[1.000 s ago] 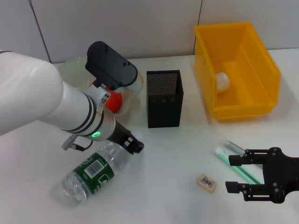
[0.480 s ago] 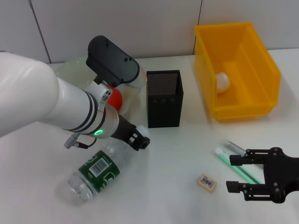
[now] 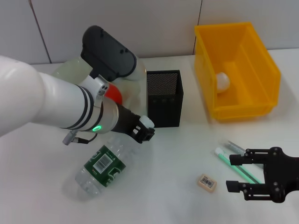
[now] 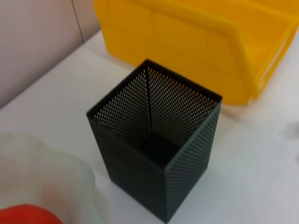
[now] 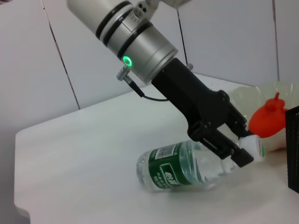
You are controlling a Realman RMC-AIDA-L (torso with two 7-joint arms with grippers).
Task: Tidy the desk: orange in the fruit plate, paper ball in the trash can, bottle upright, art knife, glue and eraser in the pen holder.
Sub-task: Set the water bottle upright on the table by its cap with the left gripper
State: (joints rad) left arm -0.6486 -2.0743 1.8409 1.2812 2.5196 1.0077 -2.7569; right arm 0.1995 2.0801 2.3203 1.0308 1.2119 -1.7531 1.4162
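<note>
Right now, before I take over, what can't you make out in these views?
- Orange: mostly hidden behind the left arm in the head view.
- Fruit plate: largely covered by that arm.
- Left gripper: shut on the bottle neck; cap partly hidden.
- Pen holder: floor too dark to read.
- Right gripper: arm cut off by the edge.

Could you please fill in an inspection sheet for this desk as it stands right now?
Surface: white desk, no spills seen.
Job's things: orange in the fruit plate; paper ball in the trash can; bottle tilted, cap end raised; eraser on the desk; pen holder upright, nothing seen inside.
Clutter: green-and-white stick items beside the right claw.
Grippers: left claw shut on the bottle's cap end; right claw open, well above the desk near the eraser.
Cables: short lead at the left wrist.
Surroundings: pale panelled wall.
</note>
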